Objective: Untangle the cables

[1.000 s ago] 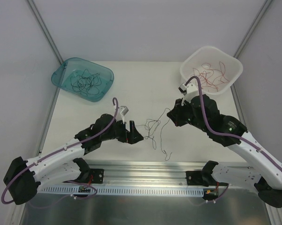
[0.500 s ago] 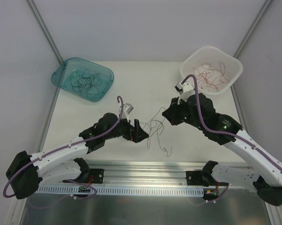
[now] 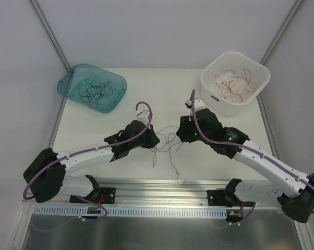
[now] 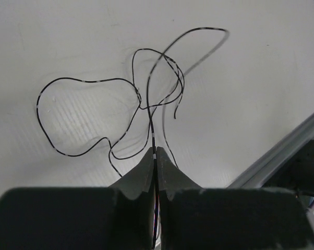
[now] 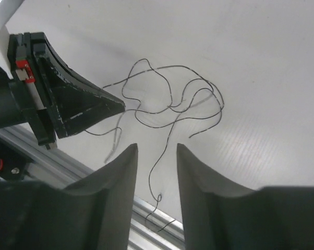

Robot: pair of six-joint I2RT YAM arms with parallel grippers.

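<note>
Holding: left gripper [image 4: 154,151] has its jaws pressed together on one black strand, which runs out from between the tips into the knot
Right gripper [image 5: 156,148]: jaws part-way apart with a clear gap; nothing clamped; a loose tail of wire lies on the table under the gap
Cables [image 3: 167,141]: a small loose tangle of thin black strands on the table [image 3: 162,94], between the two grippers, near its front edge; one tail trails toward the rail
Knot: in the left wrist view several loops cross at one spot just beyond the tips; the rest is open curls
Sorted so far: black strands lie in the teal tray [image 3: 68,83]; red ones lie in the white bin [image 3: 261,78]
Handling, judged: very light, springy and soft; the strands likely hold their curl and snag on each other; too thin to resist a hard tug, so a slow pull seems safer
Where to grip, judged: a free end or an outer loop clear of the crossing, apart from the held strand; taking the crossing itself would likely tighten it
Risk: the whole clump may lift with the held strand; a hair-thin wire may slip from the pads
</note>
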